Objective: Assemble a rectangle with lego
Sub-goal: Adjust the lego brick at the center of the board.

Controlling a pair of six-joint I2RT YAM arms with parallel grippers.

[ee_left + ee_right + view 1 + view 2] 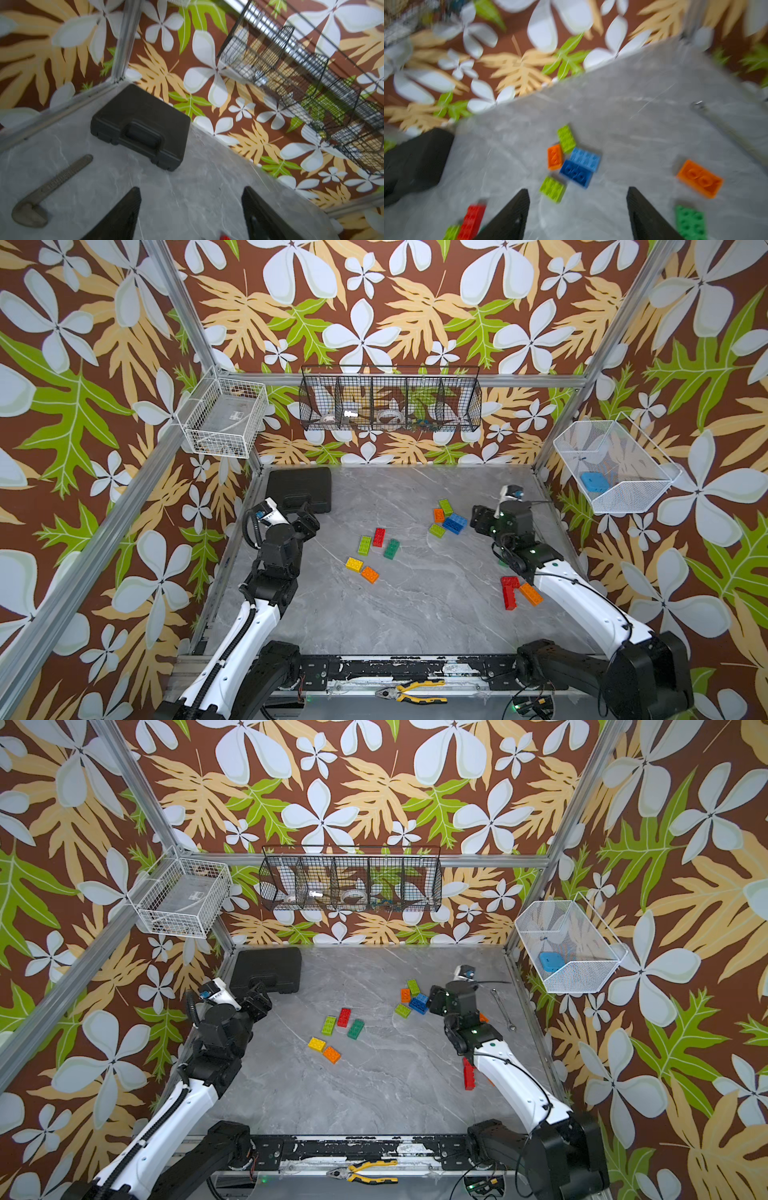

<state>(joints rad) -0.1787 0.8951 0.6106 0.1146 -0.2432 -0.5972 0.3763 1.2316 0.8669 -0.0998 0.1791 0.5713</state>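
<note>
The lego lies loose on the grey table in three groups. Mid-table are lime [365, 545], red [378, 537], dark green [391, 549], yellow [353, 564] and orange [369, 574] bricks. Farther right sit blue bricks [454, 524] with lime [446, 506] and orange [438, 514] ones. Near the right arm lie red bricks [509, 591] and an orange brick [530, 594]. My right gripper [578, 191] hangs open and empty just short of the blue bricks [580, 166]. My left gripper [191, 190] is open and empty over bare table, facing the black case.
A black case [299, 489] lies at the back left corner, with a wrench [52, 187] beside it. Another wrench [503, 1009] lies by the right edge. Pliers [415, 691] rest on the front rail. Wire baskets [390, 400] hang on the walls.
</note>
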